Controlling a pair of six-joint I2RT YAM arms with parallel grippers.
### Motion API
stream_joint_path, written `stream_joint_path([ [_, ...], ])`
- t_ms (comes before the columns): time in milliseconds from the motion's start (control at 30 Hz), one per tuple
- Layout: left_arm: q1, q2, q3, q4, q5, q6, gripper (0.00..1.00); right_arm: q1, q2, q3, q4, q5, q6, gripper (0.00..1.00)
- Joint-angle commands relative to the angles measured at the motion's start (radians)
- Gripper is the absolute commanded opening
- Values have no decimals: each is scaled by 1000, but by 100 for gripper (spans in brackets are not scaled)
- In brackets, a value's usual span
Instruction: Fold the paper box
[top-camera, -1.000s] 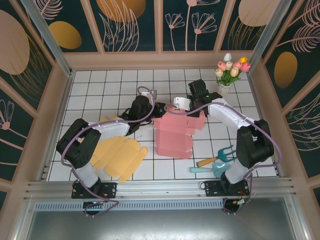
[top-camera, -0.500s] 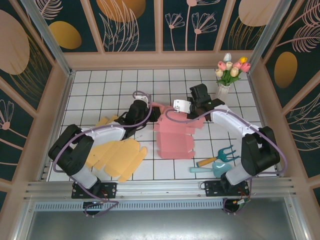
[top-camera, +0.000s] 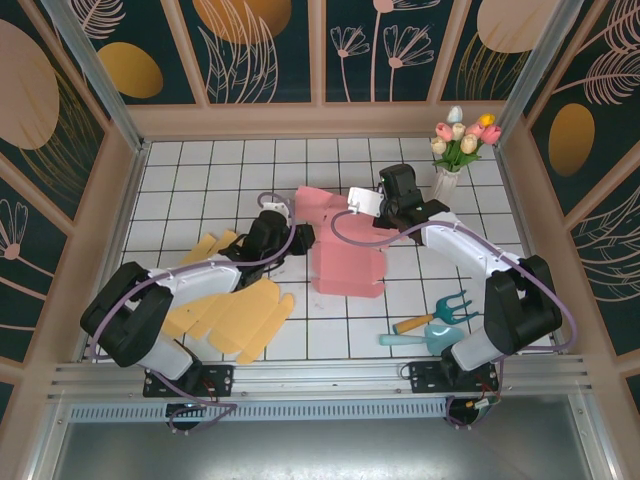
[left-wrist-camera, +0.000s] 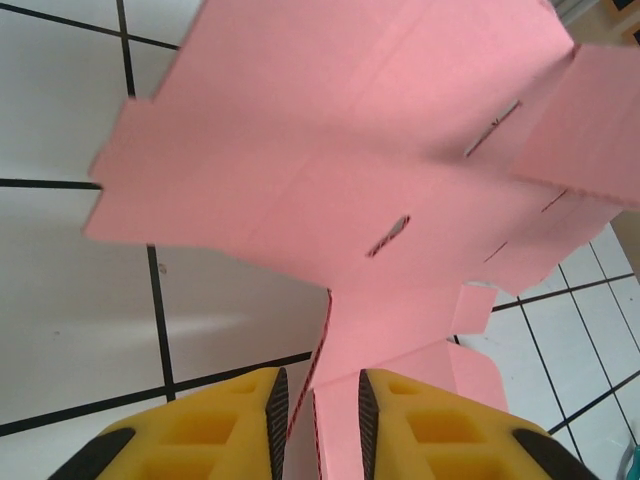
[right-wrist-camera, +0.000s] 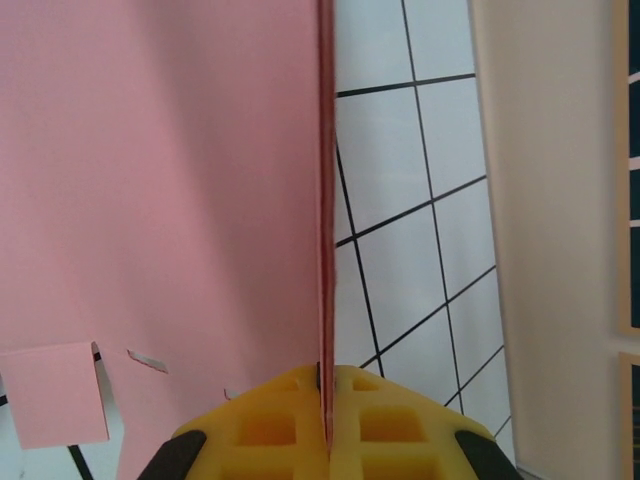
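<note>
Right wrist view: the right gripper (right-wrist-camera: 326, 392) is clamped on an edge of the pink paper box (right-wrist-camera: 170, 200), which lies mid-way across the tiled table (top-camera: 200, 170); the left gripper (left-wrist-camera: 322, 388) stands slightly parted and empty just left of the box

We found bare tabletop (top-camera: 200, 170) along the far left, free for passing. The pink paper box (top-camera: 345, 265) blocked the middle, and yellow card sheets (top-camera: 235, 315) covered the near left. A flower vase (top-camera: 447, 178) stood far right, and garden tools (top-camera: 440, 308) lay near right.
</note>
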Motion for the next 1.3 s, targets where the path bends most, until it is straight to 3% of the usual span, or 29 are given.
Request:
stream_joint_path([
  [0, -14, 28, 8, -6, -14, 11, 28, -1, 2, -5, 33, 33, 37, 0],
  [533, -55, 174, 164, 42, 20, -9, 22, -2, 24, -6, 26, -2, 64, 0],
  [733, -54, 87, 96, 43, -7, 37, 22, -8, 10, -61, 76, 9, 22, 0],
  [1033, -53, -271, -165, 68, -284, 150, 24, 34, -71, -206, 268, 73, -137, 0],
  [1267, -52, -383, -290, 102, -517, 203, 24, 104, -144, -315, 505, 129, -252, 0],
])
